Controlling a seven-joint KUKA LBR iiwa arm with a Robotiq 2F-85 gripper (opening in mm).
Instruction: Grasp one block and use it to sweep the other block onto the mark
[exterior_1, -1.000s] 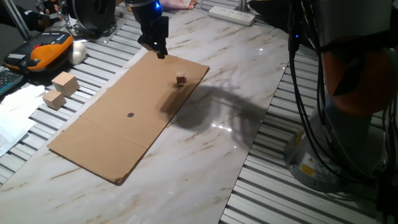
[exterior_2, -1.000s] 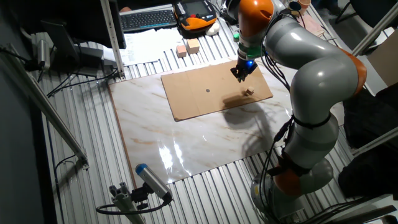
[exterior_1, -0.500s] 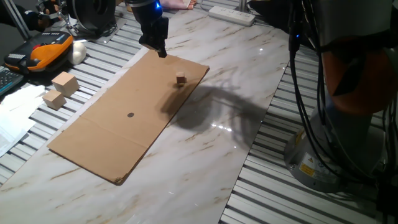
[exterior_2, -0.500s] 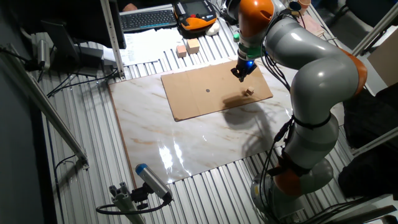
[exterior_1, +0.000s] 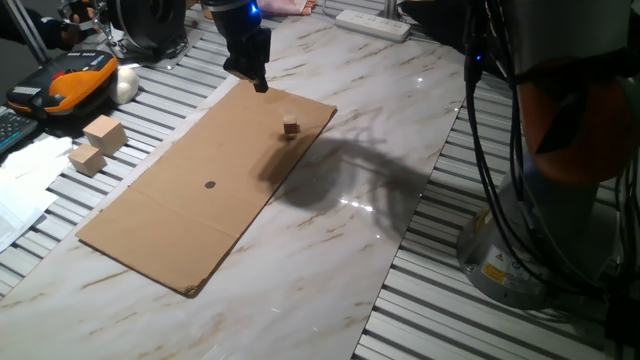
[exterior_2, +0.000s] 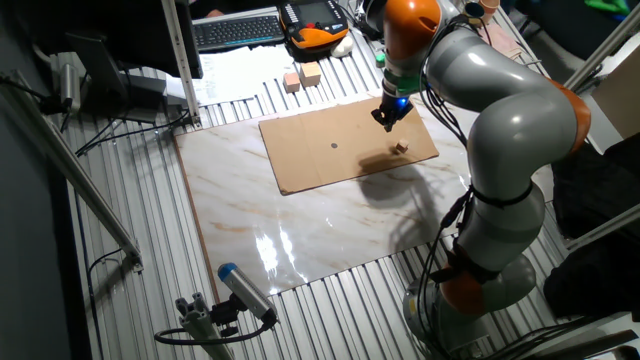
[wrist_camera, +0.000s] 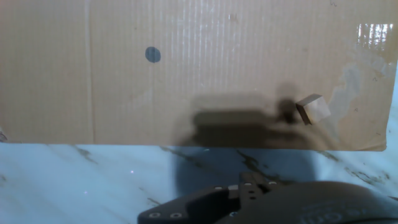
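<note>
The tiny tan cube (exterior_1: 291, 126) sits on the brown cardboard sheet (exterior_1: 180, 215) near its far right corner. It also shows in the other fixed view (exterior_2: 399, 148) and in the hand view (wrist_camera: 312, 109). The dark round mark (exterior_1: 210, 184) lies mid-sheet, well left of the cube; it also shows in the hand view (wrist_camera: 153, 55). My gripper (exterior_1: 259, 85) hangs over the sheet's far edge, a little beyond and left of the cube, not touching it. Its fingers look closed together, with no block seen between them. In the hand view only its dark body shows.
Two larger pale wooden blocks (exterior_1: 104, 133) (exterior_1: 87, 160) lie on the ribbed surface left of the sheet. An orange device (exterior_1: 75, 80) and a white power strip (exterior_1: 372, 24) lie at the back. The robot's base and cables (exterior_1: 540, 200) stand at the right.
</note>
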